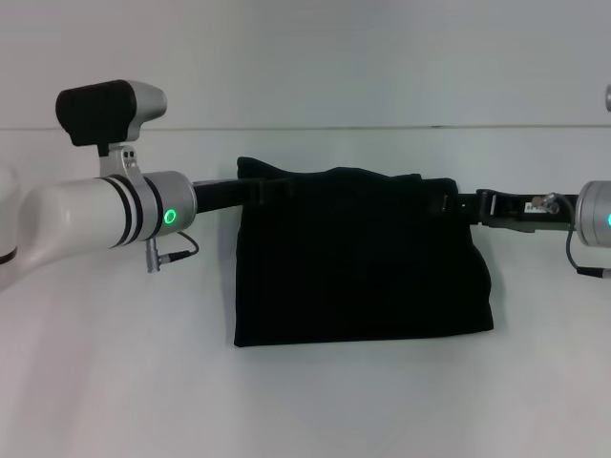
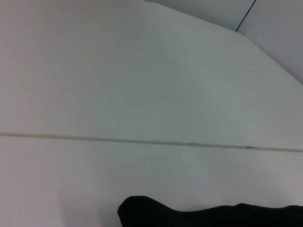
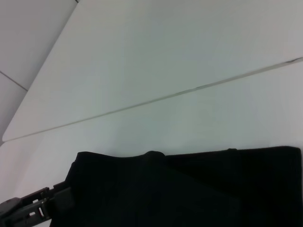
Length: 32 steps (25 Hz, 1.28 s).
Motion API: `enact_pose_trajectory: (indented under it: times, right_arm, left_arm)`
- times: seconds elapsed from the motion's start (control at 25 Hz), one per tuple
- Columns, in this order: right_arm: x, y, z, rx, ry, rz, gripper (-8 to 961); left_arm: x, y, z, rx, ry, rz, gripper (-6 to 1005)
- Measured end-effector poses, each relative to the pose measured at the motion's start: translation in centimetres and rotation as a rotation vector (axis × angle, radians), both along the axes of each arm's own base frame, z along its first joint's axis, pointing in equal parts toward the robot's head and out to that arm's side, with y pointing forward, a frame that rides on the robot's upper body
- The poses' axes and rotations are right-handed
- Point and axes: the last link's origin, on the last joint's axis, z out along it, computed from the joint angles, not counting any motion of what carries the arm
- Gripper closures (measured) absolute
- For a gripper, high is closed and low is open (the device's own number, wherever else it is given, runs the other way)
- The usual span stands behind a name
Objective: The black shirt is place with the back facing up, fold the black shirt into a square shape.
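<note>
Black shirt (image 1: 361, 258) lies folded into a rough rectangle on the white surface (image 1: 305, 401), its far edge lifted and bunched. Left pincer (image 1: 256, 191) reaches in at the far left corner and right pincer (image 1: 447, 204) at the far right corner, both over the cloth. Whether either one is clenched on the fabric I cannot tell. A thin seam (image 2: 142, 141) crosses the surface beyond the shirt.

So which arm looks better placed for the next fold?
Neither clearly: the left gripper and right gripper sit at opposite far corners of the black shirt, already folded into a rectangle. Probably both should work together.
</note>
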Motion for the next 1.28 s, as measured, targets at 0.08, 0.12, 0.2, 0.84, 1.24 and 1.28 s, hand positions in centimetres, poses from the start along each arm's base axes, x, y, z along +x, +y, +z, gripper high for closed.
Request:
enact_pose_trajectory:
  times: [0.08,0.12,0.2,0.84,1.24,1.28]
  right_arm:
    - [-0.1,0.1,-0.2,0.002,-0.002,-0.002,253]
    - [-0.1,0.1,-0.3,0.002,-0.002,-0.003,253]
    - [-0.2,0.2,-1.0,0.001,-0.008,-0.012,254]
    - [-1.5,1.0,-2.2,0.055,-0.017,0.018,262]
    - [-1.2,1.4,-1.5,0.112,-0.007,0.031,270]
    - [-1.1,1.3,-1.5,0.114,-0.008,0.028,274]
  left_arm:
    - [-0.2,0.0,0.1,0.011,0.007,-0.005,161]
    - [-0.2,-0.1,0.1,0.013,0.008,-0.006,164]
    - [-0.3,-0.1,0.2,0.020,0.009,-0.006,171]
    - [-0.6,0.1,0.6,0.053,0.008,0.004,799]
    - [-0.6,0.2,0.8,0.059,0.006,0.006,1002]
    - [-0.6,0.3,0.9,0.061,0.003,0.007,1001]
